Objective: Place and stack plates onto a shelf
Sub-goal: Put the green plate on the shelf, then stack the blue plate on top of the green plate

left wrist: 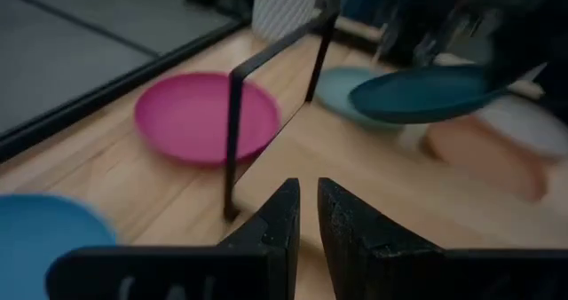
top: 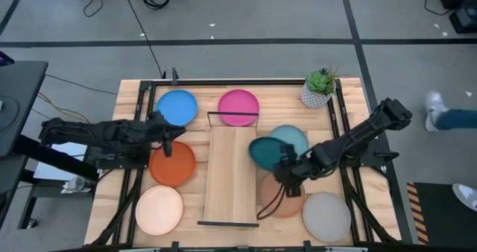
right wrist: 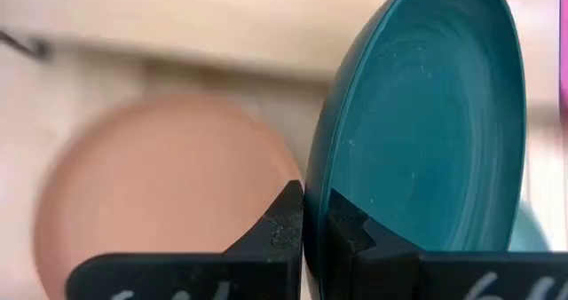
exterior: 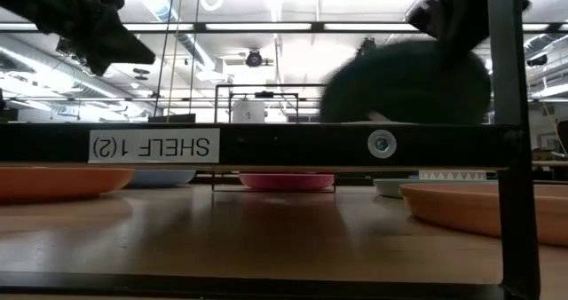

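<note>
My right gripper (top: 287, 168) is shut on the dark teal plate (top: 264, 153), which is in the air over the shelf board's (top: 229, 179) right edge and the light blue plate (top: 293, 138). My left gripper (top: 170, 133) hovers with its fingers together (left wrist: 307, 213) over the far rim of the orange-red plate (top: 172, 163). Flat on the table lie the blue (top: 177, 106), magenta (top: 238, 106), cream-pink (top: 159, 209), terracotta-peach (top: 285, 198) and grey (top: 326, 216) plates. My right gripper pinches the dark teal plate's rim (right wrist: 318, 183) between its two fingers (right wrist: 282, 218), one on each face. The fingers reach in from the table's right side, pointing steeply down. The plate is lifted clear and sticks out past the fingertips toward the shelf, tilted (left wrist: 426, 91).
Thin black rails stand at the shelf's far end (top: 232, 114) and near end (top: 227, 224). A white pot with a green plant (top: 319, 89) sits at the far right corner. Black frame bars (top: 341, 133) run along both table sides. A person's leg (top: 447, 116) shows off the right.
</note>
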You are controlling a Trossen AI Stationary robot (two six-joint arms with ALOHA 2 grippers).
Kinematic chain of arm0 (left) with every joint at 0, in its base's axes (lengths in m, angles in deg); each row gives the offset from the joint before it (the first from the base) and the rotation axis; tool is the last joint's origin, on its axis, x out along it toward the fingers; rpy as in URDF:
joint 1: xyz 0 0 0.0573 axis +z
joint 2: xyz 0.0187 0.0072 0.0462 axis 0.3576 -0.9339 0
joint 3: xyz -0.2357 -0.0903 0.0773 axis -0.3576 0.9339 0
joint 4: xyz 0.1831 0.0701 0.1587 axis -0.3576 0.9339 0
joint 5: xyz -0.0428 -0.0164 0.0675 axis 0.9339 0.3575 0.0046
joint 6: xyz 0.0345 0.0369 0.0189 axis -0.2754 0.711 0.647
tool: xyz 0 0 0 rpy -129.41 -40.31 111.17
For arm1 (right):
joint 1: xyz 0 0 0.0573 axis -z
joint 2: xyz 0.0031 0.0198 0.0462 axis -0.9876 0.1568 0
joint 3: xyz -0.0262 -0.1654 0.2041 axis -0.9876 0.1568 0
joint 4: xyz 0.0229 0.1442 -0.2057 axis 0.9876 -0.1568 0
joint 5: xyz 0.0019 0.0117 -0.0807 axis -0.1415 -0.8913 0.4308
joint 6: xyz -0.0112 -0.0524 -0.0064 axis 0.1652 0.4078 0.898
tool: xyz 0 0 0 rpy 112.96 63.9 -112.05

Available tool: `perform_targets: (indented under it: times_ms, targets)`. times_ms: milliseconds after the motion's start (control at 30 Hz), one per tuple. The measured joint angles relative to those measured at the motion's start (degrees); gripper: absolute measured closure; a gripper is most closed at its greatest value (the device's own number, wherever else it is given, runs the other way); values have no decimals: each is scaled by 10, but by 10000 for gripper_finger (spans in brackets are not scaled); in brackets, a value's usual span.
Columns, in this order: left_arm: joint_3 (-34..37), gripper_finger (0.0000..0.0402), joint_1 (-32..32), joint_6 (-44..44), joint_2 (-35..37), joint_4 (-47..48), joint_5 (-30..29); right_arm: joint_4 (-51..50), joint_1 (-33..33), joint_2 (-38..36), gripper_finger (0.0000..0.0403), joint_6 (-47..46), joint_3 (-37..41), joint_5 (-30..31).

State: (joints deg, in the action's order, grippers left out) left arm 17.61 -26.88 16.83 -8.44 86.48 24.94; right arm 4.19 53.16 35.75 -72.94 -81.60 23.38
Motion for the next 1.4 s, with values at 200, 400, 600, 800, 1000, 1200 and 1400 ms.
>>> perform_targets:
  times_ms: [200,400,600,800,1000,1200,1400]
  targets:
    - [-29,351,15,5,-41,18,6,78,11,83,380,156,-22,63]
    - [-29,351,17,-21,-82,50,-1,92,32,171,380,278,-78,117]
    - [-28,351,17,-57,-156,70,11,122,72,234,368,345,-113,115]
    - [-29,344,77,-57,-206,76,52,145,104,252,358,379,-126,60]
    - [-29,297,151,-10,-234,83,113,172,112,244,338,396,-127,34]
    - [-30,250,232,33,-283,66,120,145,105,224,309,393,-140,73]
    - [-54,244,294,65,-362,70,120,123,90,176,288,357,-149,75]
